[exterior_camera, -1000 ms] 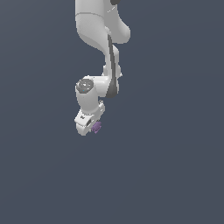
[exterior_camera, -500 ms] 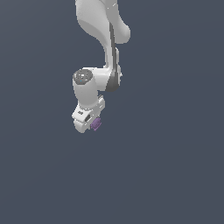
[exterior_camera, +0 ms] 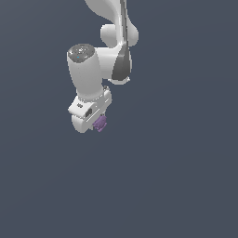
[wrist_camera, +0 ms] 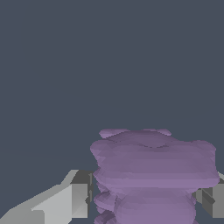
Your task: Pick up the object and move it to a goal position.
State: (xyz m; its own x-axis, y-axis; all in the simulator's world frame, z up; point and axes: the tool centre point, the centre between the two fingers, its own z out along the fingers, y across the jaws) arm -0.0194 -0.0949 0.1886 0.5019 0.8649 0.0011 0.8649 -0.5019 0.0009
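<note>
Swung leftward — gripper [exterior_camera: 95, 124] clamps the purple object [exterior_camera: 99, 123].

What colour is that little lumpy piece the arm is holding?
Purple; the piece shows best in the wrist view, between the grey fingers.

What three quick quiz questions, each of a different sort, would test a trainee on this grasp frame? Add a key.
1. True or false: the purple piece sits between the gripper fingers.
2. In the wrist view, the fingers flank the piece on: A) one side only, B) both sides, C) neither side.
3. Fill in: in the exterior view, the piece peeks out on the exterior view's ____ side of the white hand.

Key: 1 true; 2 B; 3 right.
</note>
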